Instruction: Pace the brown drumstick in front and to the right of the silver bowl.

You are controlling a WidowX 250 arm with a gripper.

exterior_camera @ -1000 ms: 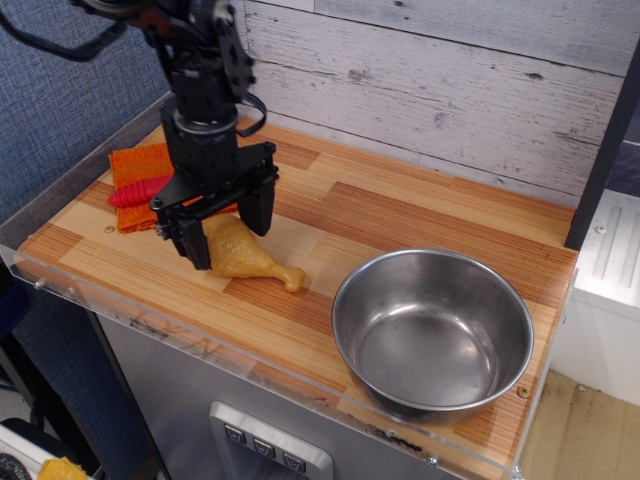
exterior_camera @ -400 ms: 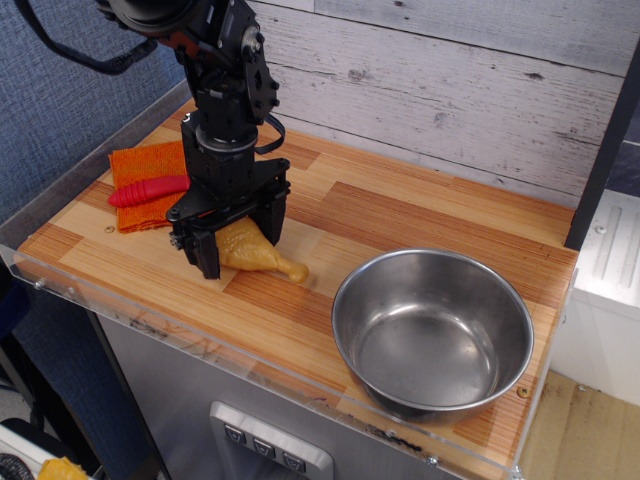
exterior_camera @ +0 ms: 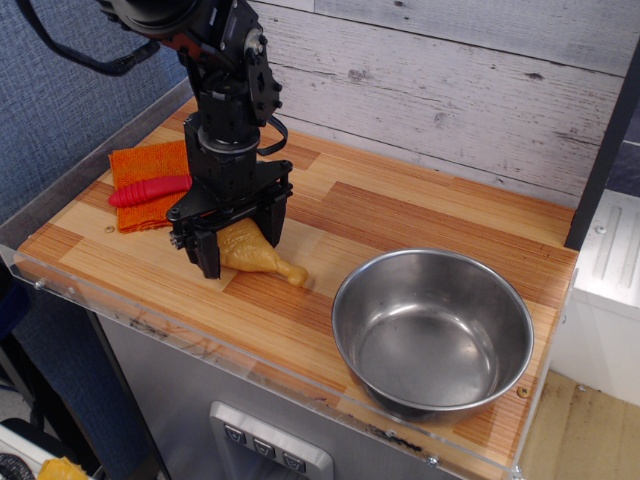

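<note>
The brown drumstick [exterior_camera: 258,257] lies on the wooden counter, left of the silver bowl [exterior_camera: 432,335], with its bone tip pointing right toward the bowl. My gripper [exterior_camera: 240,240] is lowered over the drumstick's bulbous end. One black finger [exterior_camera: 209,257] stands on its near left side and the other on its far right side. The jaws look open around it, close to its sides. The bowl is empty and stands at the front right of the counter.
An orange cloth [exterior_camera: 140,163] with a red-handled spoon [exterior_camera: 150,189] on it lies at the back left, just behind my gripper. A clear raised lip [exterior_camera: 150,320] runs along the counter's front edge. A plank wall stands behind.
My gripper has moved right and down, still astride the drumstick's bulbous end. The drumstick has shifted slightly. Over the last half second almost nothing moved.
</note>
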